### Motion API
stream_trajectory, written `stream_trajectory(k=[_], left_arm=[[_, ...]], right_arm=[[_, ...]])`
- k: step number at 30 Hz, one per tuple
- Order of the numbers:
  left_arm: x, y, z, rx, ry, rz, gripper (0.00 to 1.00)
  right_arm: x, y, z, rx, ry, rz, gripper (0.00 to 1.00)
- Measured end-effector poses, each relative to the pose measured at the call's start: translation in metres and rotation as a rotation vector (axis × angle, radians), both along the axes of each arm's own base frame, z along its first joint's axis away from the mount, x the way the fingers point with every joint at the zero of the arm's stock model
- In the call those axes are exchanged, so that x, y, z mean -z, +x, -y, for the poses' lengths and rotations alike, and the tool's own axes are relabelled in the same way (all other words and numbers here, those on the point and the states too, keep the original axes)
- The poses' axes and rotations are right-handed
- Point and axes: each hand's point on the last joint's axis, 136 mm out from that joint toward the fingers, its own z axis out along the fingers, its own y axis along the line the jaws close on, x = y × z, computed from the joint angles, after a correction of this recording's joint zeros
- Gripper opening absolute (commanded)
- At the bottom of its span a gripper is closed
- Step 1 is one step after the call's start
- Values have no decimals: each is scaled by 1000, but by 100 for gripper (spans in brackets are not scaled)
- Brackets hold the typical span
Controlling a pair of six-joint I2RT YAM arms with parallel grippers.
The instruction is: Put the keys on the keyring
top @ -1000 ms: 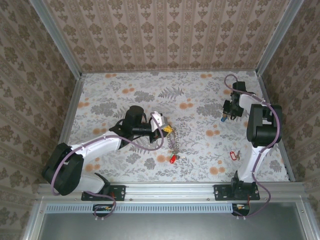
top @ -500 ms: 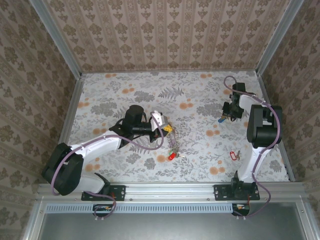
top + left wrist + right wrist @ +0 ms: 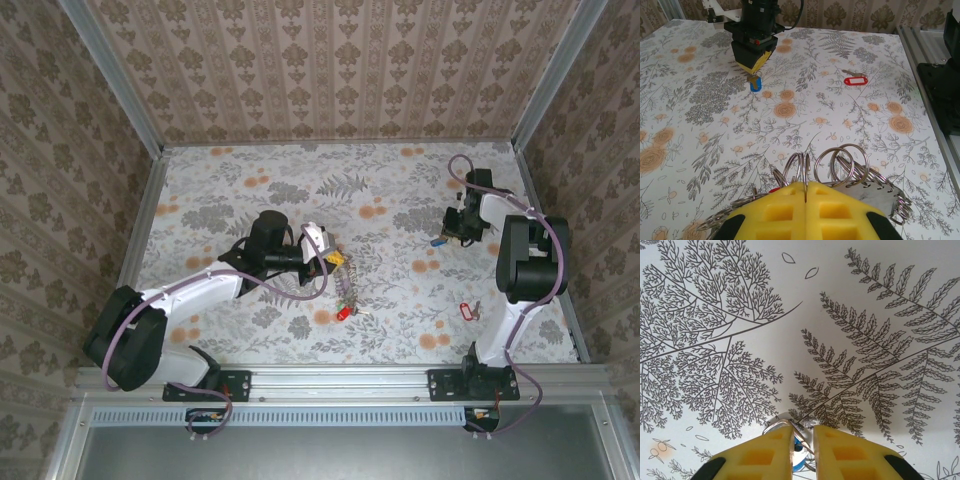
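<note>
View from above, left gripper [image 3: 326, 256]: clamped shut on the keyring [image 3: 346, 285], which is seen trailing toward the near edge of the table [image 3: 250, 180], a red tag [image 3: 345, 313] at its end.
View from above, right gripper [image 3: 452, 232]: part open around the blue-tagged key [image 3: 438, 240], far right.
View from above, loose red-tagged key [image 3: 465, 311]: laid flat near the right arm's base.
Left wrist view: yellow pads [image 3: 785, 210] are pressed together, with keyring coils bunched just beyond them.
Right wrist view: pads [image 3: 772, 447] are narrowly parted, with the key's silver ring and blue tag loose between them.
</note>
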Motion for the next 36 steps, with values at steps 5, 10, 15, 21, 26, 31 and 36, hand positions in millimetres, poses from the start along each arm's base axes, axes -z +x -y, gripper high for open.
stream_trajectory(k=[5, 10, 15, 21, 26, 31, 36], left_arm=[[1, 0, 0, 0, 2, -3, 0], [2, -1, -1, 0, 6, -7, 0], [2, -1, -1, 0, 9, -10, 0], [2, -1, -1, 0, 9, -11, 0], [2, -1, -1, 0, 9, -11, 0], [2, -1, -1, 0, 9, -11, 0], [3, -1, -1, 0, 11, -13, 0]], right_arm=[[2, -3, 1, 2, -21, -11, 33], [3, -7, 2, 5, -34, -24, 31], [5, -9, -1, -2, -25, -28, 15], [3, -9, -6, -12, -13, -21, 6], [-8, -6, -13, -32, -18, 8, 0], [-10, -8, -28, -93, -25, 5, 0], [-11, -18, -55, -199, -33, -21, 0]])
